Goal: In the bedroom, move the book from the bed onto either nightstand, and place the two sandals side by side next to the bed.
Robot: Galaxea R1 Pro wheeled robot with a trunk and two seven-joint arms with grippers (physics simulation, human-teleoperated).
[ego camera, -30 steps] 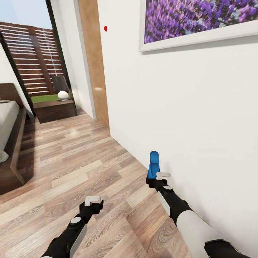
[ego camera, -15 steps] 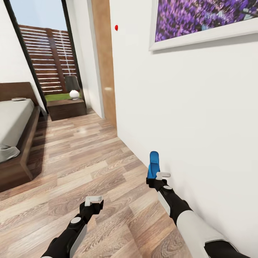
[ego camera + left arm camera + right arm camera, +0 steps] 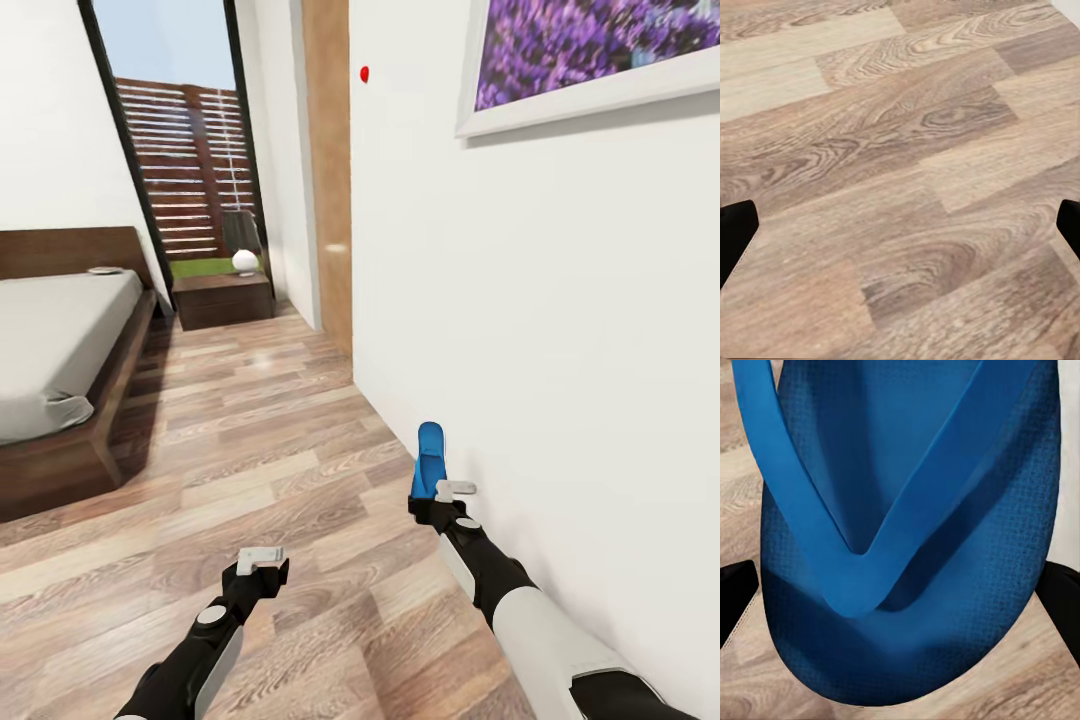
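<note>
A bright blue sandal (image 3: 429, 459) is being gripped by the jaws of the right gripper (image 3: 443, 492), toward 5 o'clock in the head view, just beside the white wall (image 3: 560, 330); its strap and sole are being seen close up in the right wrist view (image 3: 907, 547). The left gripper (image 3: 262, 560) is being held over the wood-plank floor (image 3: 270, 440) at 7 o'clock, its jaws released and holding nothing. The bed (image 3: 60, 340) is being shown at 9 o'clock, with the nightstand (image 3: 222, 298) near 11 o'clock carrying a small lamp (image 3: 244, 262). A purple picture (image 3: 600, 50) is being displayed on the wall at 1 o'clock.
</note>
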